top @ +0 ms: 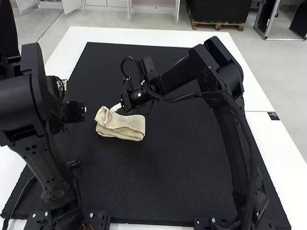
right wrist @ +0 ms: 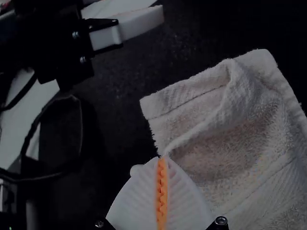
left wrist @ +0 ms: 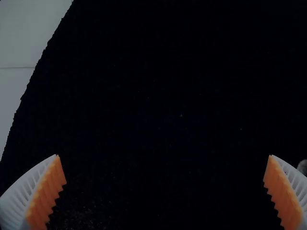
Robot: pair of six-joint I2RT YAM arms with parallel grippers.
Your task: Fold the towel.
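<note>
On the surface (top: 283,167), somewhat left of its middle, the towel (top: 125,128) lies in a small, layered bundle. So I judge that folding is well advanced, but its raised, uneven part should still be laid flat and the edges made even. The right arm (top: 184,72) has its jaws closed, seemingly pinching a raised edge. Toward the surface's left edge, the left arm (top: 21,105) has open, empty jaws.

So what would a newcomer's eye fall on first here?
The cream towel, folded and rumpled, bright against the black mat left of centre in the high view. Then the right gripper, shut on the towel's edge, and the left gripper, wide open over the mat.
</note>
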